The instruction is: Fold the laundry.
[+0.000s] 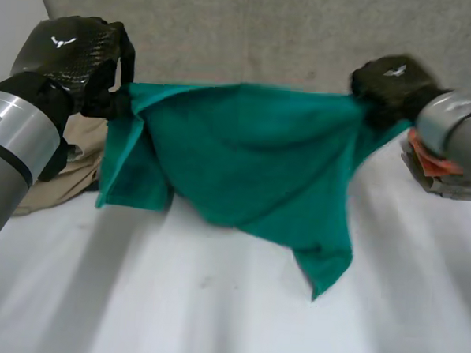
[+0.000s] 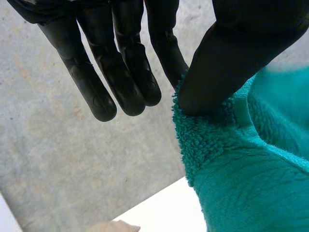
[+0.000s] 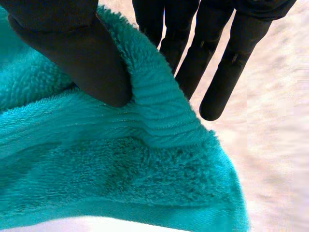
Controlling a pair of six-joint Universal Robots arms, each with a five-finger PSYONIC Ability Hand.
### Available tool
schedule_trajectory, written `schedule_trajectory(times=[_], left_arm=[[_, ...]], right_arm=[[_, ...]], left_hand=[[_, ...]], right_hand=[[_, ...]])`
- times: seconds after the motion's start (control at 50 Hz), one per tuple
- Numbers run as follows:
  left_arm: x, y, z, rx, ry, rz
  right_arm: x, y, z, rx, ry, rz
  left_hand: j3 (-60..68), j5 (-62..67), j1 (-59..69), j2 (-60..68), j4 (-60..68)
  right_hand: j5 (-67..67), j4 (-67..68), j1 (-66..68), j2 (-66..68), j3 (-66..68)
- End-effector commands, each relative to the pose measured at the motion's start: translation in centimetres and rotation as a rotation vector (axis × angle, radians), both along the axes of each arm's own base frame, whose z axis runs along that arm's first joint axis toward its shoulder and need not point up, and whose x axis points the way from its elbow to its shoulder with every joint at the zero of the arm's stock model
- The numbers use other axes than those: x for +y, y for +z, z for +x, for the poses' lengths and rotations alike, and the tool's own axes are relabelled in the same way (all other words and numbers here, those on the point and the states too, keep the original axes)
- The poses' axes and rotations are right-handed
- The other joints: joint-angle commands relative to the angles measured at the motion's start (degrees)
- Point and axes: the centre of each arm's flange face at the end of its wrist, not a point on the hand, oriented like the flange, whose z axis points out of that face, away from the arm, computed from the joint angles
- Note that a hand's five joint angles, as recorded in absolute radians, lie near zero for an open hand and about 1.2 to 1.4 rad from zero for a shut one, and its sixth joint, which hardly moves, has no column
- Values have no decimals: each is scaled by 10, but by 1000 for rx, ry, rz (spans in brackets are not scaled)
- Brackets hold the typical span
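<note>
A teal towel hangs in the air above the white table, stretched between my two hands. My left hand pinches the towel's left top corner. In the left wrist view its thumb presses the terry edge against a finger, while the other fingers stay straight. My right hand holds the right top corner. In the right wrist view its thumb clamps the towel's ribbed hem against the fingers. The towel's lower part sags down to a point.
A beige garment lies on the table under my left arm. A folded stack with an orange piece sits at the right edge, behind my right arm. A grey wall rises behind the table.
</note>
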Motion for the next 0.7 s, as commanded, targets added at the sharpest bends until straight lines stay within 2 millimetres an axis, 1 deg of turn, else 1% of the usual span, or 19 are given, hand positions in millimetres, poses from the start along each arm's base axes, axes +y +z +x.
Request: schedule_trajectory(times=[0.02,0.04,0.06,0.12,0.14,0.24,0.26,0.28,0.34,0.36,0.42,0.44,0.48,0.5,0.54,0.56,0.62,0.64,0.7], left_arm=[[-11,-32,1,-131,7,92],[-12,-40,0,-165,3,114],[-14,-58,-2,-242,-8,164],[-15,-77,-5,-327,-27,211],[-17,-90,-7,-374,-38,242],[-27,-128,-13,-458,-62,331],[-29,-132,-14,-464,-64,341],[-36,-140,-17,-470,-65,353],[-50,-149,-24,-474,-67,356],[-62,-151,-30,-472,-66,347],[-81,-147,-43,-466,-66,297],[-95,-139,-52,-464,-65,236],[-112,-124,-62,-459,-55,147],[-126,-105,-70,-450,-43,52],[-141,-76,-78,-421,-17,-80],[-152,-46,-83,-382,20,-209],[-164,-1,-87,-296,86,-402],[-166,21,-86,-246,120,-495],[-169,41,-82,-194,157,-583]], right_arm=[[62,40,-33,278,-71,-101],[67,40,-36,311,-78,-97],[77,40,-39,371,-85,-86],[86,33,-44,445,-95,-47],[89,26,-47,488,-100,-19],[94,0,-49,579,-85,71],[92,-5,-48,591,-78,85],[86,-20,-44,614,-60,123],[77,-39,-40,638,-40,166],[68,-48,-38,645,-36,181],[50,-54,-31,644,-49,153],[35,-54,-24,637,-68,103],[17,-50,-17,614,-99,25],[-4,-39,-10,580,-147,-86],[-23,-23,-4,528,-199,-219],[-40,-1,0,459,-256,-369],[-57,33,5,326,-327,-597],[-62,52,7,240,-364,-724],[-60,75,6,147,-398,-866]], left_hand=[[117,143,147,115,114],[117,143,147,115,114],[117,143,147,115,114],[117,143,147,115,114],[117,143,147,115,114],[117,143,147,115,114],[117,143,147,115,114],[117,143,147,115,114],[117,143,147,115,114],[117,143,147,115,114],[117,143,147,115,114],[117,143,147,115,114],[117,143,147,115,114],[117,143,147,115,114],[117,143,147,115,114],[117,143,147,115,114],[117,143,147,115,114],[117,143,147,115,114],[117,143,147,115,114]], right_hand=[[133,115,147,120,117],[133,115,147,120,117],[133,115,147,120,117],[133,115,147,120,117],[133,115,147,120,117],[133,115,147,120,117],[133,115,147,120,117],[133,115,147,120,117],[133,115,147,120,117],[133,115,147,120,117],[133,115,147,120,117],[133,115,147,120,117],[133,115,147,120,117],[133,115,147,120,117],[133,115,147,120,117],[133,115,147,120,117],[133,115,147,120,117],[133,115,147,120,117],[133,115,147,120,117]])
